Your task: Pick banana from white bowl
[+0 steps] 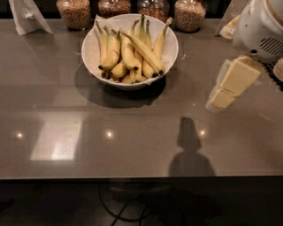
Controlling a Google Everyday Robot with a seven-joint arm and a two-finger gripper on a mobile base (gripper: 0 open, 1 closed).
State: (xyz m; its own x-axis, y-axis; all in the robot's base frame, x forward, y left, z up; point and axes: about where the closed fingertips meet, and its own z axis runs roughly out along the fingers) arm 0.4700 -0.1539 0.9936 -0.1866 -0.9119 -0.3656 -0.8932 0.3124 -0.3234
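The white bowl (pixel 90 54) stands at the back middle of the grey table and holds several yellow bananas. The banana (pixel 144 51), long and slim, lies slantwise on top of the pile, its stem at the upper left and its dark tip at the lower right. My gripper (pixel 229 86), with cream-coloured fingers, hangs over the table to the right of the bowl, about a bowl's width away from the bananas and touching nothing. The white arm (pixel 261 26) rises behind it at the upper right.
Several glass jars of grains (pixel 75 12) line the back edge behind the bowl. A white paper item (pixel 25 16) stands at the back left. Stacked dishes (pixel 278 69) show at the right edge. The table's front edge (pixel 132 177) runs across the lower part of the view.
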